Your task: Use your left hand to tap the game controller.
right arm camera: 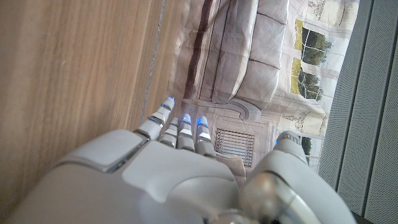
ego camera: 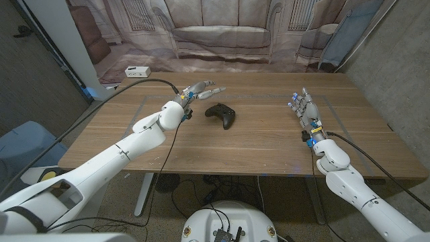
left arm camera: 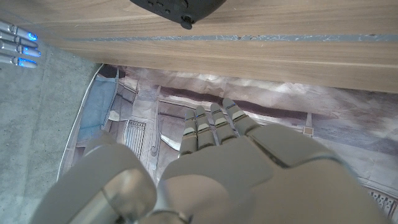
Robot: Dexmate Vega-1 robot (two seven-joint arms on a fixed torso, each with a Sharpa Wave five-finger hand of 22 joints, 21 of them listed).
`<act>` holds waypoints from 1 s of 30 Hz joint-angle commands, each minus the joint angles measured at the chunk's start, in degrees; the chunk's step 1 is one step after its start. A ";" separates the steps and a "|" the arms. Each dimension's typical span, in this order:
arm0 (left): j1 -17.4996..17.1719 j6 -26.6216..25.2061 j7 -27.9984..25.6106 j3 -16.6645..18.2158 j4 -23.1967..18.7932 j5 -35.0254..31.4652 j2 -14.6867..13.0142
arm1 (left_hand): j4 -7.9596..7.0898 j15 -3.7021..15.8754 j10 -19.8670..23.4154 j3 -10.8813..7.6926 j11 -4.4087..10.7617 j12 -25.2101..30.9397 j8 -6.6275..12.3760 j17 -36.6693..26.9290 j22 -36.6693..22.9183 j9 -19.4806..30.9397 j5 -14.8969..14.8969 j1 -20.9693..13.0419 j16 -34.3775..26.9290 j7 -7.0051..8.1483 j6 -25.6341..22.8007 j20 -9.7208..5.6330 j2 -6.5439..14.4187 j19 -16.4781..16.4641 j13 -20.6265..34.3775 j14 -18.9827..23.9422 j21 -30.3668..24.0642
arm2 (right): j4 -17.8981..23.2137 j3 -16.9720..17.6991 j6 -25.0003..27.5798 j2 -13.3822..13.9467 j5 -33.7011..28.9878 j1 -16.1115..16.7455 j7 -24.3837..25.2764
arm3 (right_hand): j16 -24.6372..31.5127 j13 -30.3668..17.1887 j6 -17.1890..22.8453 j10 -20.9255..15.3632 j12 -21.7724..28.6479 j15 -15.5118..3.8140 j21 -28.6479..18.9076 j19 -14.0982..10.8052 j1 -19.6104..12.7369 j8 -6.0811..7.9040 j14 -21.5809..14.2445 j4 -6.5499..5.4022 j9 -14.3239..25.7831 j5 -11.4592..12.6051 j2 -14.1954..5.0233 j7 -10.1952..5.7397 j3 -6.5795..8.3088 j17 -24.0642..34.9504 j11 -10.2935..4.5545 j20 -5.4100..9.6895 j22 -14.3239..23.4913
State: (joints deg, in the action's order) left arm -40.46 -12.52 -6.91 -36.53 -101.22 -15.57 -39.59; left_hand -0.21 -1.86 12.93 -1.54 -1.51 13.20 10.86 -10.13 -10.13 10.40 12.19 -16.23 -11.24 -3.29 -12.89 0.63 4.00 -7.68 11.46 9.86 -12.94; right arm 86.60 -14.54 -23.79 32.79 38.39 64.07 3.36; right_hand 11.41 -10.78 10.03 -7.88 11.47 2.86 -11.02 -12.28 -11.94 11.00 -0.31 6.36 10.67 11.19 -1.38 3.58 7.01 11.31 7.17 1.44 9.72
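A black game controller (ego camera: pixel 220 115) lies on the wooden table (ego camera: pixel 255 144) near its middle. My left hand (ego camera: pixel 199 91) hovers just behind and to the left of it, fingers stretched out and close together, holding nothing. In the left wrist view the same hand (left arm camera: pixel 211 168) shows its palm, with the controller (left arm camera: pixel 177 9) beyond the fingertips. My right hand (ego camera: pixel 306 107) stands on the right side of the table, fingers straight and together, empty. The right wrist view shows that hand (right arm camera: pixel 168 168) over bare wood.
A white box (ego camera: pixel 138 71) sits on the table's far left corner. A printed backdrop of a sofa (ego camera: pixel 222 30) hangs behind the table. The right hand's fingertips (left arm camera: pixel 18 46) show in the left wrist view.
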 commanded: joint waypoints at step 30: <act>-6.94 27.32 2.47 8.51 11.66 25.85 2.15 | 0.39 -0.78 -0.14 0.23 -0.99 -0.43 -0.21 -0.15 -0.10 -0.03 -0.40 -0.61 0.28 -0.22 0.98 0.83 -0.15 0.12 -0.07 -0.04 0.56 | -0.21 -0.50 0.21 0.54 -0.32 -0.41 -0.71 | -0.02 -0.22 0.18 -0.11 -0.02 -0.12 -0.09 -0.14 -0.19 0.14 -0.01 0.55 0.03 0.05 -0.21 0.22 0.02 0.22 0.04 0.19 0.12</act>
State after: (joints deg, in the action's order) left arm -46.64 9.11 -6.73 -29.59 -93.37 3.64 -38.86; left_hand 0.02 -2.25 12.91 -1.31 -2.16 12.85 10.86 -10.14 -10.14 10.41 11.86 -16.53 -11.01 -3.68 -12.04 1.18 4.30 -7.61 11.18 9.83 -12.68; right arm 86.43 -15.04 -23.67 33.12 38.18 63.67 2.67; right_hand 11.40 -10.78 10.03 -7.87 11.47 2.86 -11.02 -12.28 -11.94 11.00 -0.30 6.56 10.68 11.19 -1.38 3.58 6.81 11.31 7.17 1.43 9.72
